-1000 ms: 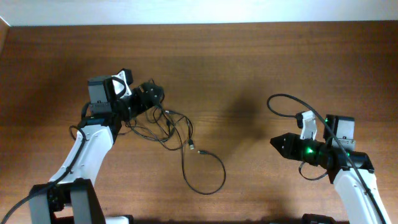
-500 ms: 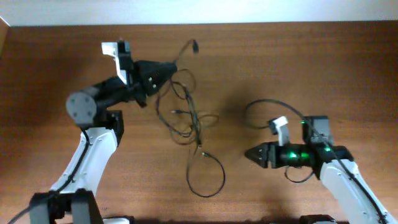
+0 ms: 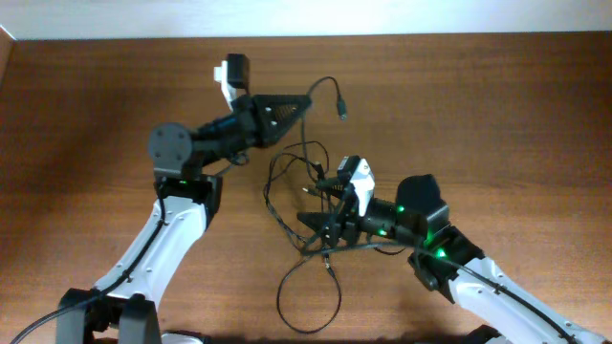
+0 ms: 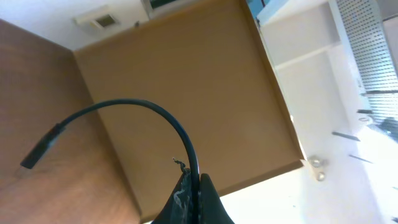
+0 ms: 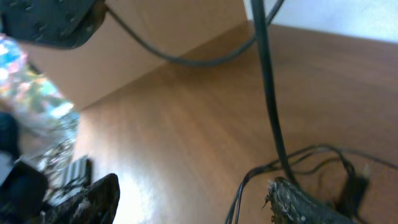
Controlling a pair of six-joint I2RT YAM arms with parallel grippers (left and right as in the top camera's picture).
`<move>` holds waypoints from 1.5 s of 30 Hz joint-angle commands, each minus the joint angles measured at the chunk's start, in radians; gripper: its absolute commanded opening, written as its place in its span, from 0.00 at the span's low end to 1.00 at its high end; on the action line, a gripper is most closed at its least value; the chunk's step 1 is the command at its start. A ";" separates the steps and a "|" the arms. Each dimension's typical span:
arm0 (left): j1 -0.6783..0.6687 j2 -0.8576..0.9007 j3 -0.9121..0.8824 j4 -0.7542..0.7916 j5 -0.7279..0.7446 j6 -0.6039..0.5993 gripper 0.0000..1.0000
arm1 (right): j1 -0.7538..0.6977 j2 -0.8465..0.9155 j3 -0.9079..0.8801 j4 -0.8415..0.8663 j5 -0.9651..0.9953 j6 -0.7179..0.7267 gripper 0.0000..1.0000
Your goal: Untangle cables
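Note:
The cables (image 3: 292, 186) are thin black cords hanging in a loose tangle over the middle of the table. One loop (image 3: 311, 296) still lies on the wood near the front. My left gripper (image 3: 301, 100) is raised at the back, shut on one cable (image 4: 155, 115). That cable arcs past the fingertips to a small plug end (image 3: 340, 110) (image 4: 36, 154). My right gripper (image 3: 312, 229) is open, at the lower right side of the tangle. In the right wrist view, several strands (image 5: 268, 93) run beside the right finger (image 5: 305, 202), and the left finger (image 5: 93, 199) stands well apart.
The wooden table (image 3: 497, 105) ends at a white wall along the back edge (image 3: 430, 36). The left arm (image 3: 177, 229) reaches in from the front left, the right arm (image 3: 478, 277) from the front right.
My left gripper shut on a cable and lifted the tangle up and to the right. My right arm swung left to the tangle, and its jaws opened.

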 commanded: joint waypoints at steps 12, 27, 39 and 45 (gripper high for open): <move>0.068 -0.007 0.005 0.292 -0.218 -0.155 0.00 | -0.172 0.166 0.010 -0.375 0.713 0.128 0.25; 0.111 -0.007 0.005 -0.783 -0.193 0.816 0.00 | -0.414 0.166 0.011 -0.428 0.160 0.216 0.08; -0.671 -0.006 0.005 -1.226 -0.817 1.383 0.31 | -0.561 -0.067 0.086 -0.962 0.362 0.216 0.46; -0.577 -0.109 0.005 -1.488 -1.554 1.048 0.99 | -0.561 -0.178 0.086 -1.088 0.369 0.216 0.54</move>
